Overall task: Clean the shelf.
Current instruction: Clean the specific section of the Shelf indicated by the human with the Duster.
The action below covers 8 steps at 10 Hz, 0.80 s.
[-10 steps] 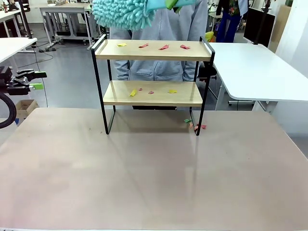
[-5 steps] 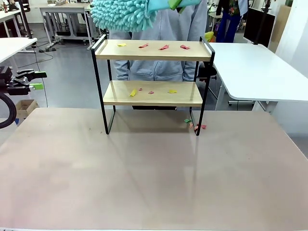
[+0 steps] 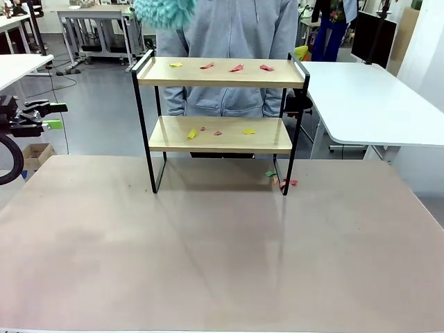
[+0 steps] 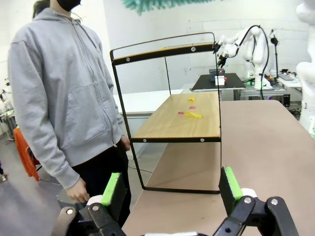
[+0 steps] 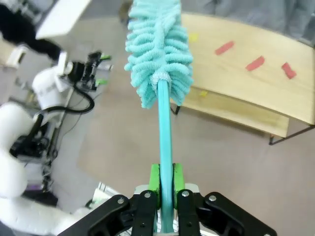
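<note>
Cleaning looks unstarted: coloured scraps litter both boards of the shelf at the far edge of the table. The right gripper clamps the duster by its handle above the top board; the left gripper hangs with jaws apart.

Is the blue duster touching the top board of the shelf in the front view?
No: the duster hangs above the left end of the top board, with a clear gap between them.

No readable text, labels, brands, numbers or signs anywhere in front or wrist views.
</note>
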Each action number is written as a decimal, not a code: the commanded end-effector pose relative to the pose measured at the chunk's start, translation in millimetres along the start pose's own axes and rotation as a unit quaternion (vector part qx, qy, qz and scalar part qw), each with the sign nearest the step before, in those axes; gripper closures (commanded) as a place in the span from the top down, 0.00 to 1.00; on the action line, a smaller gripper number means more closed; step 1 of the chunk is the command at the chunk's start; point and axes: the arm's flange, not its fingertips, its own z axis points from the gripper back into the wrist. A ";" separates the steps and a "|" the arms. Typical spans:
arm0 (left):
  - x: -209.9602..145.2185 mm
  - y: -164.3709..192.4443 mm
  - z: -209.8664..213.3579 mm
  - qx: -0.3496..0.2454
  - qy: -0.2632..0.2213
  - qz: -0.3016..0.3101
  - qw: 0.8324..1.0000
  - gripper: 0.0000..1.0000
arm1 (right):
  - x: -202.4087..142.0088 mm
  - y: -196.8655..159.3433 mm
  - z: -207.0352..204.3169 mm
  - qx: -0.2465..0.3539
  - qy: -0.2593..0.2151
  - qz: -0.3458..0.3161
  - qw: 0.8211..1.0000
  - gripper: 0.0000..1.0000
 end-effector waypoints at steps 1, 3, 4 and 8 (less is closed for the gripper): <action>2.7 -1.1 -0.5 -0.002 0.001 -0.003 1.000 1.00 | 42.7 56.7 -23.5 -0.051 0.002 -0.036 0.998 0.14; 2.7 -1.1 -0.5 -0.002 0.001 -0.003 1.000 1.00 | 51.9 86.3 -51.7 -0.087 -0.006 -0.078 0.993 0.14; 2.7 -1.1 -0.5 -0.002 0.001 -0.003 1.000 1.00 | 53.6 97.5 -63.5 -0.104 -0.020 -0.092 0.990 0.14; 2.7 -1.1 -0.5 -0.002 0.001 -0.003 1.000 1.00 | 44.3 129.2 -91.6 -0.137 -0.041 -0.108 0.984 0.14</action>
